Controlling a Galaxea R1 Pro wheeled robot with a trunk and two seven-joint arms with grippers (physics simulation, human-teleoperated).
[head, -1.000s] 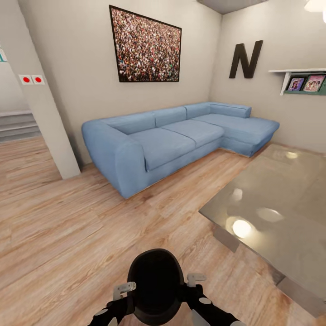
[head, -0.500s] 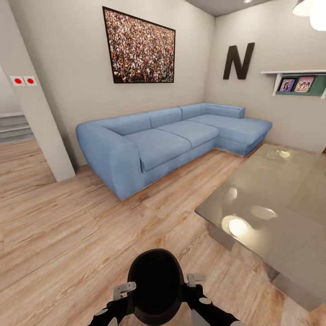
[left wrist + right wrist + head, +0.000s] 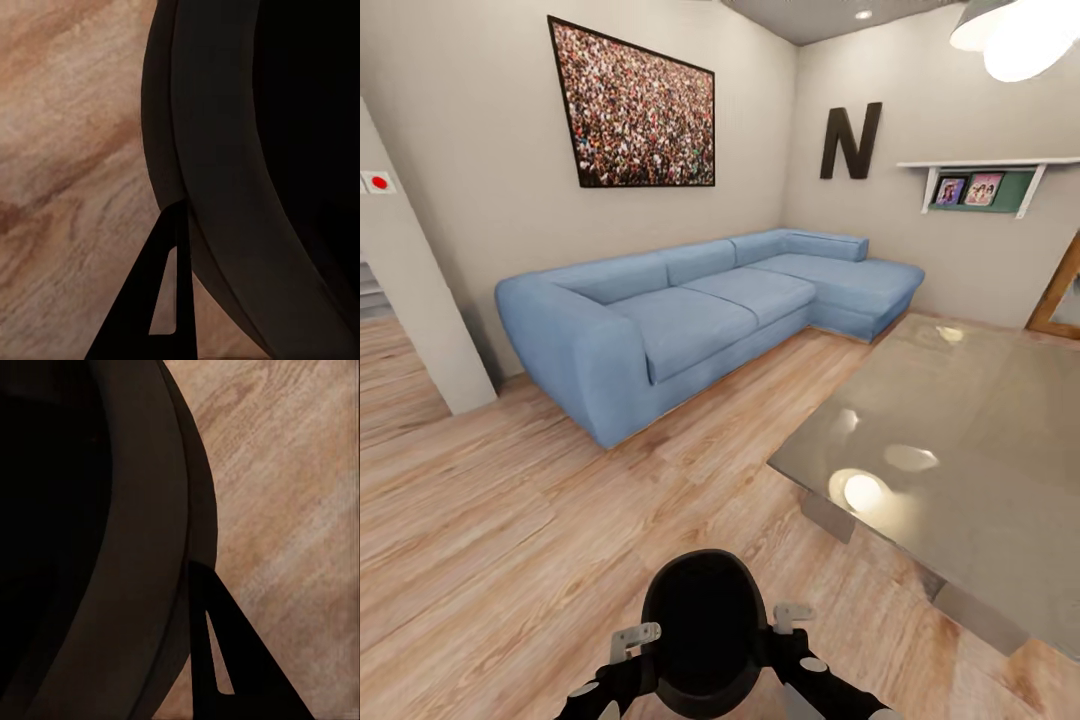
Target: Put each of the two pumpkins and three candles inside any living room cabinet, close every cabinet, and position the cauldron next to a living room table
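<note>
Black and round, the cauldron (image 3: 704,628) sits low at the near edge of the head view, carried between both arms above the wooden floor (image 3: 510,520). The left gripper (image 3: 632,640) grips its left rim and the right gripper (image 3: 792,618) its right rim; in each wrist view one dark finger (image 3: 154,300) (image 3: 225,656) lies against the outside of the thick rim band, so each set of jaws is closed over the cauldron's wall.

To the right, near the cauldron but apart from it, stands the table (image 3: 960,440), its glossy grey-brown top reflecting ceiling lights. Farther off, a blue corner sofa (image 3: 690,310) runs along the far wall and turns at the right. Above it hangs a framed picture of a crowd (image 3: 635,110). On the right wall are a dark letter N (image 3: 850,140) and a white shelf (image 3: 980,175) with small framed photos. A pale pillar (image 3: 405,280) stands at the far left.
</note>
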